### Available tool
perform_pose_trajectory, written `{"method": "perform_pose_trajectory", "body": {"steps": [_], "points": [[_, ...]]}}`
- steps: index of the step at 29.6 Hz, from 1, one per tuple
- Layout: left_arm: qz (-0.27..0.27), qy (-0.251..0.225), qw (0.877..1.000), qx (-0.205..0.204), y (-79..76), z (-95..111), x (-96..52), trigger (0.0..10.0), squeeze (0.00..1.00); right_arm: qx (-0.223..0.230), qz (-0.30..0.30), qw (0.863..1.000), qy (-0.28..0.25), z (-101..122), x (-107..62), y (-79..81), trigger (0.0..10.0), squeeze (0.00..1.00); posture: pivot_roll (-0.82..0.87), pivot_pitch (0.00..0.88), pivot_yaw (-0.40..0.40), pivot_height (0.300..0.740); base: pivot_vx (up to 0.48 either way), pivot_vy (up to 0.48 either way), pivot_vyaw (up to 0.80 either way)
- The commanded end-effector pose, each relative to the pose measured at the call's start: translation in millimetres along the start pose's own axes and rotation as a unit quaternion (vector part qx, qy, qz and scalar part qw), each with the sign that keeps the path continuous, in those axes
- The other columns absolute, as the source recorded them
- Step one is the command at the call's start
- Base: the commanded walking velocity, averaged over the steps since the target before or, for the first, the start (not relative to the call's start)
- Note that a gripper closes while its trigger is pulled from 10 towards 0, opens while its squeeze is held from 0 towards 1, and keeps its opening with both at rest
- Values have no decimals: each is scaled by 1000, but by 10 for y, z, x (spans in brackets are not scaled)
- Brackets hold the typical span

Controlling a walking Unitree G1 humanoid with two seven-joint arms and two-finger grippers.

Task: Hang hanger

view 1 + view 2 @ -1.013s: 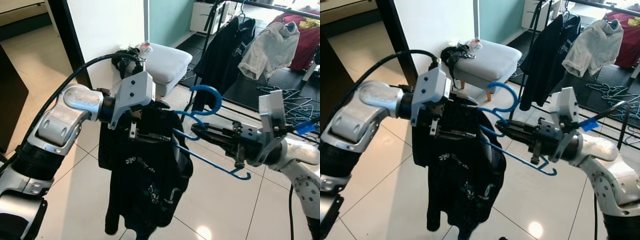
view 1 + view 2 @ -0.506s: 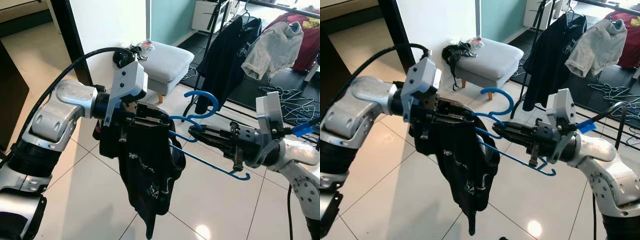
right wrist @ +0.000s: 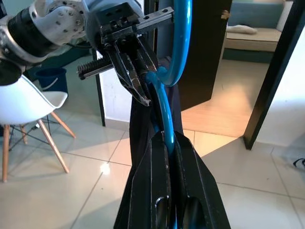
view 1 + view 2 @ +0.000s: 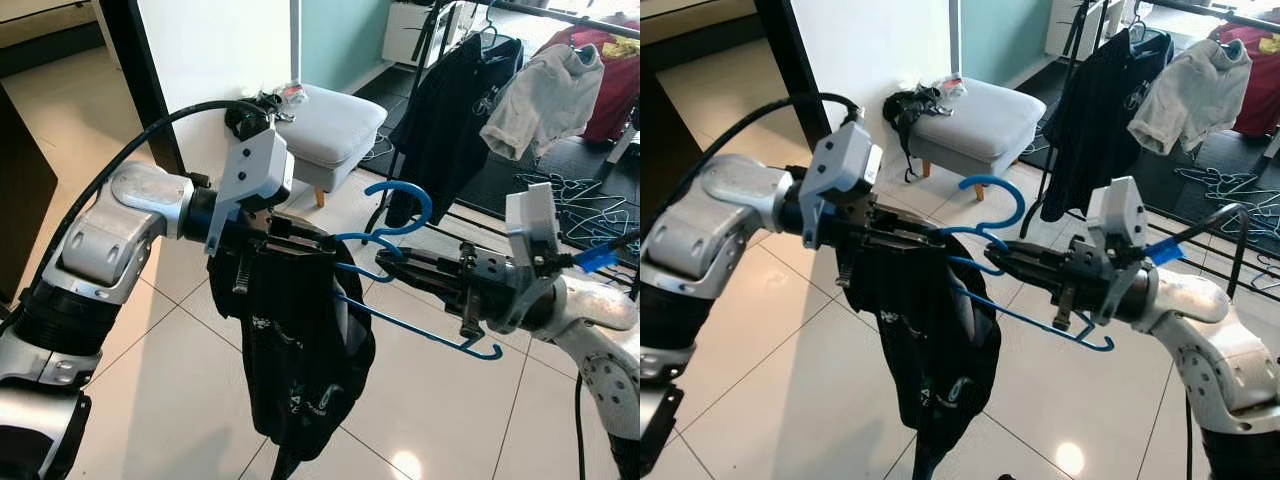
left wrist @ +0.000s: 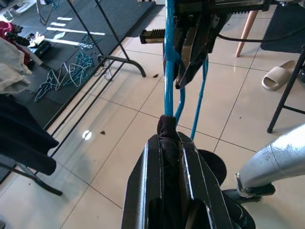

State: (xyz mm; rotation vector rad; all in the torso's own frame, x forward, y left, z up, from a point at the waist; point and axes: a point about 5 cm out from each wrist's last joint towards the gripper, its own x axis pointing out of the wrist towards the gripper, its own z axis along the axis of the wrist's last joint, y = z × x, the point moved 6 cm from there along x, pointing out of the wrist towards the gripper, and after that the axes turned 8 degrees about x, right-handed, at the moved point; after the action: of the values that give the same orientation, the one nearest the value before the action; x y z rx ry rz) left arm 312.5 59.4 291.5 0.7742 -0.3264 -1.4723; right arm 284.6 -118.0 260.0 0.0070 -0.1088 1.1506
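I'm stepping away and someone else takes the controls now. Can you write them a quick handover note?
Left gripper: shut on the black garment, held up in mid-air.
Right gripper: shut on the blue hanger just below its hook; one hanger arm sits inside the garment, the other sticks out bare.
Clothes rack stands ahead to the right, with a dark top and a white hoodie on it.
Done: both items held.
Left: finish threading the hanger, carry it over, hook it on the rack.

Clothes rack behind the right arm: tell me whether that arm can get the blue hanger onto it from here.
Probably not yet. The right gripper holds the blue hanger well short of the clothes rack, and the left gripper grips the black garment.
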Motion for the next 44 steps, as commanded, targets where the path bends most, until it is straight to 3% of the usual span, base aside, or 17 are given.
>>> {"method": "perform_pose_trajectory", "body": {"steps": [1,6,8,12,18,22,23,24,26,29,30,35,36,37,39,41,44], "points": [[-5,-7,1000,2,-22,14,18,0,0,-3,-4,1000,-17,67,58,-10,10000,1000,1,115,24,740,0,0,0],[21,-8,1000,3,76,-3,-9,0,0,-7,-46,999,-29,80,-7,-152,10000,1000,3,116,20,740,0,0,0],[47,3,999,7,201,-50,-104,0,0,-7,-104,993,-47,147,-246,-350,10000,1000,-3,118,22,740,0,0,0],[49,6,999,10,218,-54,-122,0,0,-10,-120,991,-50,177,-322,-395,10000,1000,-3,118,22,740,0,0,0],[80,14,996,19,359,-59,-203,0,0,-11,-209,974,-85,323,-803,-601,10000,1000,-13,125,18,740,0,0,0],[109,7,994,16,463,-40,-273,0,0,11,-216,971,-99,292,-1005,-553,10000,1000,-19,130,17,740,0,0,0],[144,-14,989,18,595,49,-329,0,0,49,-192,977,-79,67,-1054,-390,10000,1000,-19,130,17,740,0,0,0],[144,-14,989,18,595,49,-329,0,0,49,-192,977,-79,67,-1054,-390,10000,1000,-19,130,17,740,0,0,0],[169,-56,984,28,718,252,-373,0,0,117,-158,979,-46,-314,-965,-188,10000,1000,-21,134,15,740,0,0,0],[172,-67,982,30,735,306,-377,0,0,130,-155,978,-42,-393,-936,-163,10000,1000,-21,134,15,740,0,0,0],[174,-81,981,31,753,367,-377,0,0,143,-162,975,-47,-447,-913,-185,10000,0,-19,134,14,740,0,0,0],[175,-119,977,32,777,531,-369,0,0,175,-211,960,-56,-622,-849,-375,10000,0,-15,132,11,740,0,0,0],[171,-129,976,35,766,577,-361,784,0,184,-223,955,-73,-610,-820,-443,10000,0,-13,129,10,740,0,0,0],[164,-136,976,38,745,617,-348,10000,0,188,-232,949,-99,-541,-799,-512,10000,0,-11,127,8,740,0,0,0],[159,-141,976,41,729,638,-340,10000,0,190,-236,946,-118,-485,-788,-549,10000,0,-12,127,7,740,0,0,0],[149,-149,977,43,691,663,-316,10000,0,194,-268,930,-161,-365,-829,-721,10000,0,-12,123,8,740,0,0,0],[147,-152,977,42,684,666,-305,10000,0,197,-281,923,-172,-334,-852,-793,10000,0,-11,122,7,740,0,0,0]]}}
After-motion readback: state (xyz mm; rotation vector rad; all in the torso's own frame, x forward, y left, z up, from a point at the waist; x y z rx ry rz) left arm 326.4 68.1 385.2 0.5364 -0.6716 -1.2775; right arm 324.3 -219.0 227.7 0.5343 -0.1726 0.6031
